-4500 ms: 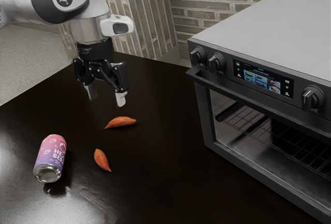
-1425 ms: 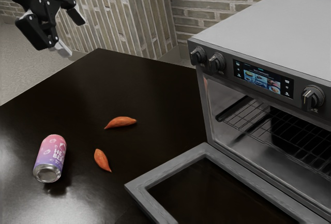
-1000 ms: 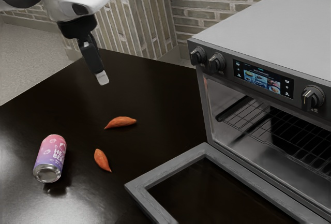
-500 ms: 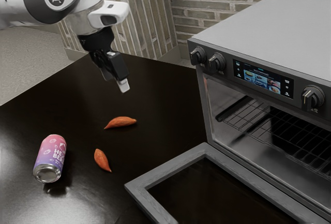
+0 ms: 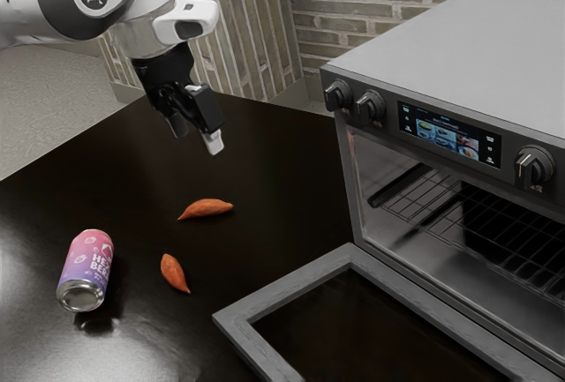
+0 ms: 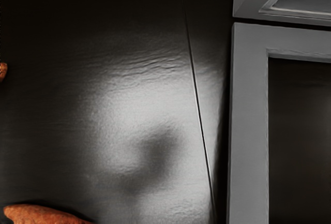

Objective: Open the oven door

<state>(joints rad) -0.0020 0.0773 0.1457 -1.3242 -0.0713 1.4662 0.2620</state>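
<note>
Grey-framed oven door point(image 5: 291, 283) is open, guys: in the exterior view it's folded down in front of the oven point(image 5: 459, 56), lower than the pincer point(image 5: 195, 135) and well apart from it, over toward the exterior view's right. The pincer's up above the table point(image 5: 265, 148) with its two fingers spread, nothing between them. Headcount: one oven, one door, one lit display point(image 5: 448, 134), three knobs point(image 5: 369, 107) on the front, all off on the door's side of the pincer. Then two orange sweet potatoes point(image 5: 206, 209) and one pink-and-purple can point(image 5: 86, 267), all lower than the pincer, the can lying farther off than either potato.

Wrist view: the door's frame is off to one side of the pincer, with a corner of the oven just beside it, a thin dark gap between. Two orange bits of potato poke in on the pincer's other side, both cut off by the edge.
</note>
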